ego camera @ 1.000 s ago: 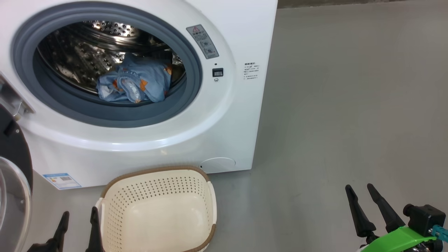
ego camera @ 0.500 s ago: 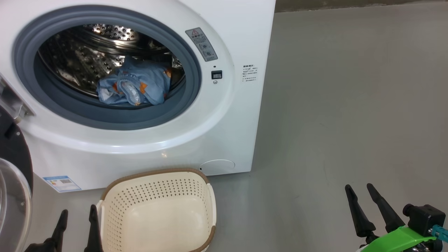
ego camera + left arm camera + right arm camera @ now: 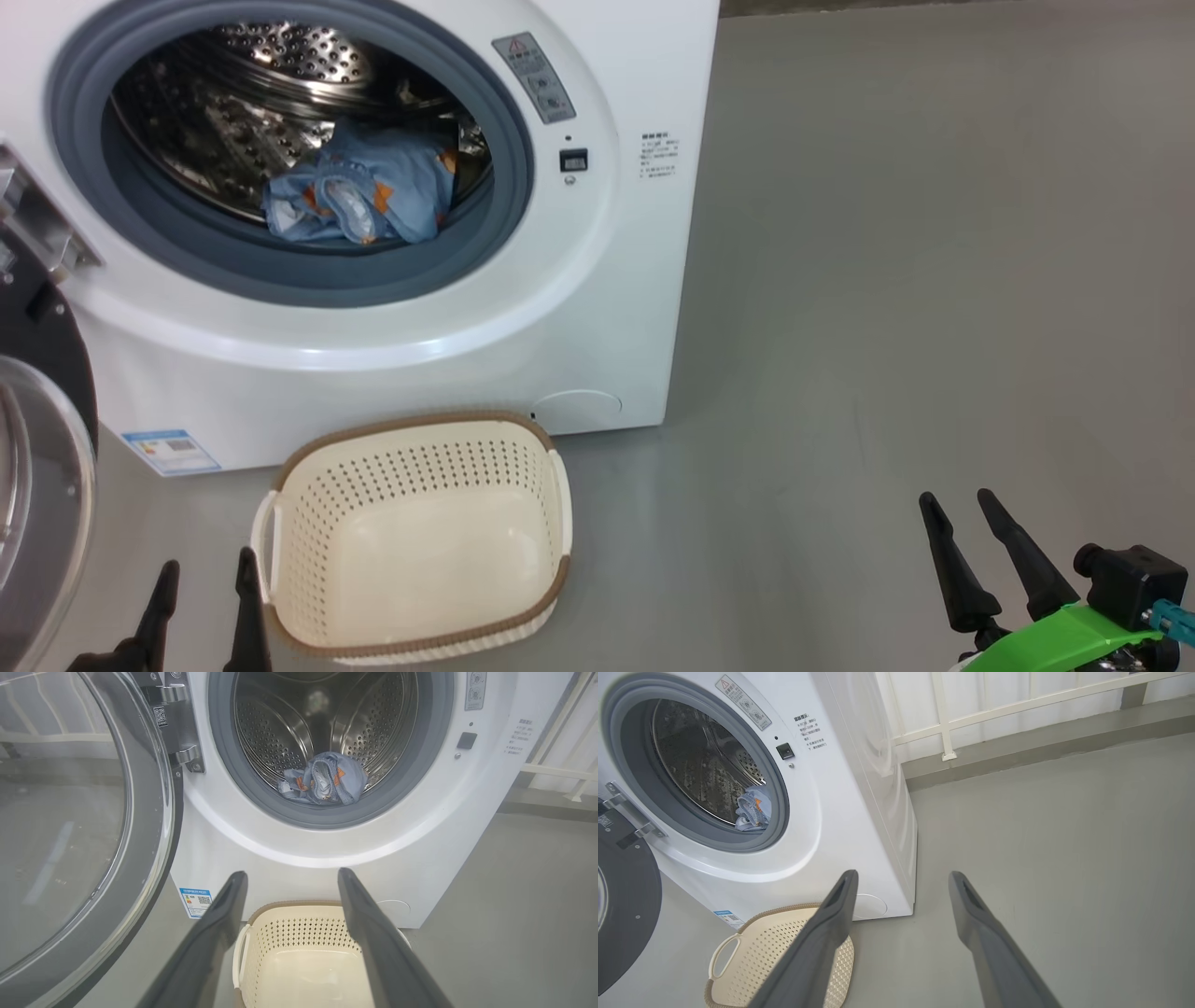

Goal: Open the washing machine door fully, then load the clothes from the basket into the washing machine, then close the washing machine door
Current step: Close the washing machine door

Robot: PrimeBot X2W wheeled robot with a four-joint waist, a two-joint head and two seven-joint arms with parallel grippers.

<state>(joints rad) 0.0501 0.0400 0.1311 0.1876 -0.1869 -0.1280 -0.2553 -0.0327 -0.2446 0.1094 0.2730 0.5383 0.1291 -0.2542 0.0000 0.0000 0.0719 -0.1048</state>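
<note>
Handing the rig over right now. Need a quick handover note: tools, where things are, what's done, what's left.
Left tool: open, empty, low beside the basket.
Right tool: open, empty, over the floor to the right of the washing machine.
Things: washing machine door swung wide open on the left; clothes lie inside the washing machine; basket empty, on the floor in front of it.
Done: door opened, clothes loaded.
Left: close the door.
</note>
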